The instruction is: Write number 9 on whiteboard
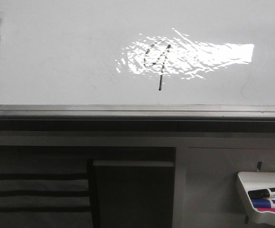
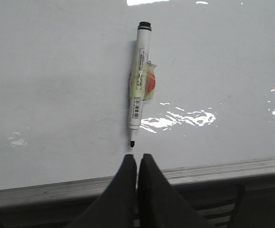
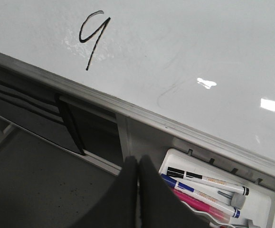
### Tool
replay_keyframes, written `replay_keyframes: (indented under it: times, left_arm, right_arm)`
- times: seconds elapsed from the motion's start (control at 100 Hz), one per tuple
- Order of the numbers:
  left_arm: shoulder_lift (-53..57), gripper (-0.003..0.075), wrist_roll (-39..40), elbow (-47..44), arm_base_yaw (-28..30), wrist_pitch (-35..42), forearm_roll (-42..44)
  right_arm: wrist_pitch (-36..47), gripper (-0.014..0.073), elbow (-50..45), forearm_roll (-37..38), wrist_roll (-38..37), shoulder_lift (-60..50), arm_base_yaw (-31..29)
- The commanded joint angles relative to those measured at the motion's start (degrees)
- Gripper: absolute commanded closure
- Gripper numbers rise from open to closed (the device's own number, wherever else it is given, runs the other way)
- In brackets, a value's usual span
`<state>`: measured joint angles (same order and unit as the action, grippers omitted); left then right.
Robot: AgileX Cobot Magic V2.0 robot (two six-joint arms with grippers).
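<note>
closest to each wrist camera, both grippers show their dark fingers pressed together with nothing between them: the left gripper (image 2: 137, 159) hangs just below the board's rail, and the right gripper (image 3: 137, 164) hangs lower, beside the marker tray (image 3: 263, 202). that white tray, hooked on the panel under the board, holds a black, a blue and a pink marker lying side by side. just past the left gripper's tips a white marker (image 2: 139, 80) sits flat on the whiteboard (image 2: 56, 95), its uncapped black tip pointing toward the fingers and a strip of tape with a red-orange patch wrapped round its barrel. it is near the tips but not touching them. farther off, up and across the rail from the right gripper, the number 9 (image 3: 93, 38) is drawn in thin black strokes, well apart from both sets of jaws. from the front it sits in the bright glare patch (image 1: 184, 59), its tail running down below it.
</note>
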<state>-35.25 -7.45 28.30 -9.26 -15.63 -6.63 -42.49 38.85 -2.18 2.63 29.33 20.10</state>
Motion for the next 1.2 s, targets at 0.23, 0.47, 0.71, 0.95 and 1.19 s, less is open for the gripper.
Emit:
replay_keyframes:
  times: [0.23, 0.47, 0.71, 0.95, 1.19]
  left_arm:
    - [15.0, 0.0741, 0.0, -10.8, 1.6, 12.7, 1.7]
    - [31.7, 0.0741, 0.0, -24.6, 4.4, 12.8, -0.4]
    - [37.2, 0.0741, 0.0, -29.6, 5.1, 15.6, -2.1]
    - [37.1, 0.0741, 0.0, -29.6, 5.2, 14.9, -2.1]
    - [37.1, 0.0741, 0.0, -29.6, 5.2, 14.9, -2.1]
  right_arm:
    - [3.7, 0.0666, 1.6, 0.5, 0.1, 0.4, -0.4]
    - [3.7, 0.0666, 1.6, 0.5, 0.1, 0.4, -0.4]
    - [3.5, 0.0666, 1.6, 0.5, 0.1, 0.2, -0.4]
    - [3.5, 0.0666, 1.6, 0.5, 0.1, 0.2, -0.4]
    - [3.5, 0.0666, 1.6, 0.5, 0.1, 0.2, -0.4]
